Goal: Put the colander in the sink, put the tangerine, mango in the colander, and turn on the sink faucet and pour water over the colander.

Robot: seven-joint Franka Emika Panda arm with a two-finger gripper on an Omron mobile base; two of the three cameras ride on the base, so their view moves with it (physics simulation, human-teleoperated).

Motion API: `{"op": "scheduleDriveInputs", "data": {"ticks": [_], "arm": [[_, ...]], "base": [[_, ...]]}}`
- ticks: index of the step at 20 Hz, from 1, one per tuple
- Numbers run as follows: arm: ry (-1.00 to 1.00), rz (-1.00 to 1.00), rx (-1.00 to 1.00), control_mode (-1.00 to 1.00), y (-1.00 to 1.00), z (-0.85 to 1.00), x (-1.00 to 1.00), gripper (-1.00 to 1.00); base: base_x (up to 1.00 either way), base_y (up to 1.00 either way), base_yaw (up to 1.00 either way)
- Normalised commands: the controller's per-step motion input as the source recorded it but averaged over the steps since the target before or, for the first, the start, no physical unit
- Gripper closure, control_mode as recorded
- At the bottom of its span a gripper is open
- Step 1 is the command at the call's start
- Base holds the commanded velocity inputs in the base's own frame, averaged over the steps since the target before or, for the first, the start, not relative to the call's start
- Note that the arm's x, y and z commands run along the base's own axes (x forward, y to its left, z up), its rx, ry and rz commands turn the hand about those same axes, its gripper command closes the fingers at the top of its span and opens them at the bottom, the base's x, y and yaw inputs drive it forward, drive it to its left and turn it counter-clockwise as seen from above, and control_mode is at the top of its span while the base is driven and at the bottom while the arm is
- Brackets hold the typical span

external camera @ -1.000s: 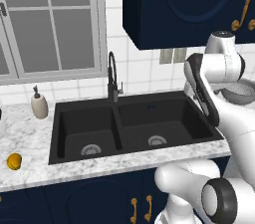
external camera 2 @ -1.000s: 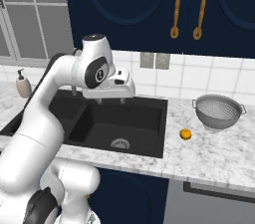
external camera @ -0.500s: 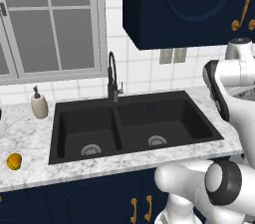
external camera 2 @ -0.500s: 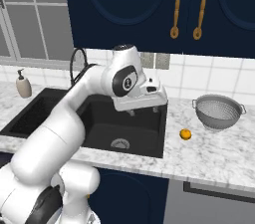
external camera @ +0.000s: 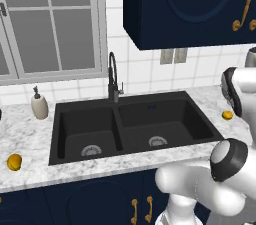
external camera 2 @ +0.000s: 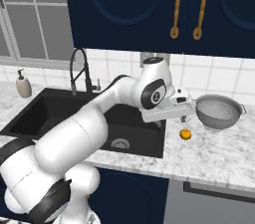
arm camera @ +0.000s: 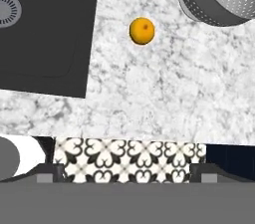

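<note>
Now my arm reaches right over the counter, gripper (external camera 2: pixel 185 117) released above tangerine (external camera 2: pixel 185 134), beside colander (external camera 2: pixel 217 112)

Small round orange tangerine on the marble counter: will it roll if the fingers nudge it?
Probably. The small round orange tangerine is near-spherical and sits free on the flat marble counter, so a side nudge would likely send it rolling. It looks smooth, so it may slip out of a pinch. The black sink edge is near.
</note>
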Motion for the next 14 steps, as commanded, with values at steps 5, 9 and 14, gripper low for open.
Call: {"op": "scheduleDriveInputs", "data": {"ticks": [5, 9, 14], "arm": [[0.01, 0.12, 0.0, -1.0, -0.61, -0.18, 0.37, -1.0], [0.02, 0.16, 0.0, -1.0, -0.57, -0.13, 0.59, -1.0], [0.01, 0.18, 0.0, -1.0, -0.47, -0.23, 0.66, -1.0]], "base": [[0.0, 0.0, 0.0], [0.0, 0.0, 0.0], [0.0, 0.0, 0.0]]}}
